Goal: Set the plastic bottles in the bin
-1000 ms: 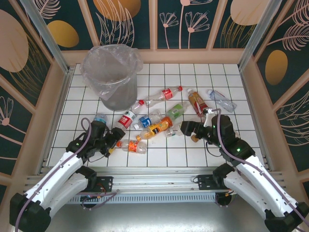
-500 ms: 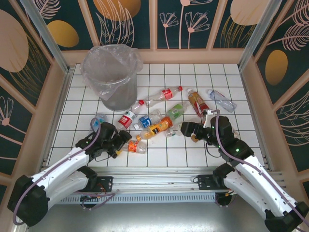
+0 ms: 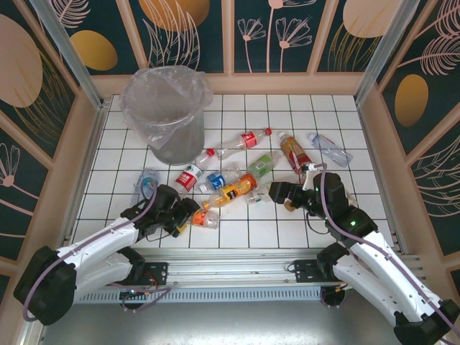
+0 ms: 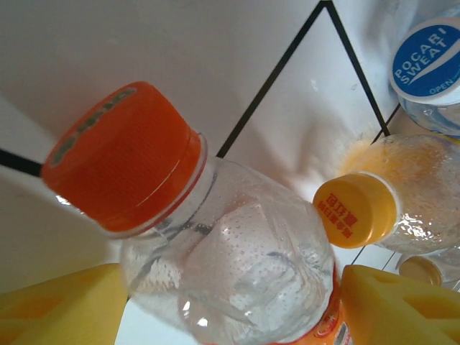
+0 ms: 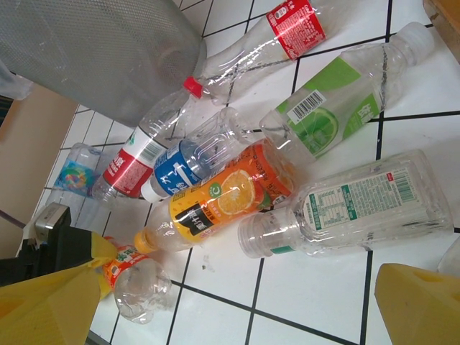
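Left wrist camera puts me right on top of a crumpled clear plastic bottle with an orange cap, lying on the white tiled counter at the near left of the spread. My left end effector straddles it, with the yellow pads close on either side. I cannot tell whether they pinch it or merely flank it. Just past it lies the orange-labelled juice bottle with a yellow cap, and beside that a blue cap marked Pocari Sweat. On the near right, my right end effector has its jaws spread wide with nothing between them, near a clear bottle with a green-and-white label. Further in, the red-and-white-labelled bottle, the blue-labelled bottle and the lime-green-labelled bottle lie together, with a small crushed bottle off to their left. Beyond them lie a clear bottle with a red label and red cap, a brown-drink bottle and a pale clear bottle. At the far left stands the grey round bin lined with a crinkled clear bag, upright, well apart from both end effectors.
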Robot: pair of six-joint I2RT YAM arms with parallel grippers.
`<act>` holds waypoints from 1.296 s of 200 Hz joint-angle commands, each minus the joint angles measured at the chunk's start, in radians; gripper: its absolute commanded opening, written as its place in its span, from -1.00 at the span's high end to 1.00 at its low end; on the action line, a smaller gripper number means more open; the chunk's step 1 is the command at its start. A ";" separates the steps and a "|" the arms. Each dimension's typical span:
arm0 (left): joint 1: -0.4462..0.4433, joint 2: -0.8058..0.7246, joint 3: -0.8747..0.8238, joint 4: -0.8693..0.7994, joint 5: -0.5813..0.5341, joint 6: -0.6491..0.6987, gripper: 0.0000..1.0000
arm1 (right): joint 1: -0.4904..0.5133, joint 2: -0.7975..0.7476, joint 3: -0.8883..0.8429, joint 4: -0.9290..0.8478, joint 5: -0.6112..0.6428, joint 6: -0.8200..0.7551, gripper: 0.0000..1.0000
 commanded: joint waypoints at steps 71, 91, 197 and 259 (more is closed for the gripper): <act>-0.015 0.085 0.009 -0.007 -0.066 0.083 -0.32 | 0.006 0.000 -0.019 0.024 0.014 -0.014 -0.98; -0.015 0.082 0.022 -0.039 -0.093 0.112 -0.21 | 0.006 0.001 -0.019 0.025 0.013 -0.014 -0.98; -0.015 -0.073 0.055 -0.109 -0.181 0.280 -0.04 | 0.006 -0.034 -0.029 0.122 -0.115 -0.063 -0.98; -0.015 -0.253 0.054 -0.174 -0.307 0.289 -0.03 | 0.005 -0.132 -0.099 0.378 -0.382 -0.136 -0.98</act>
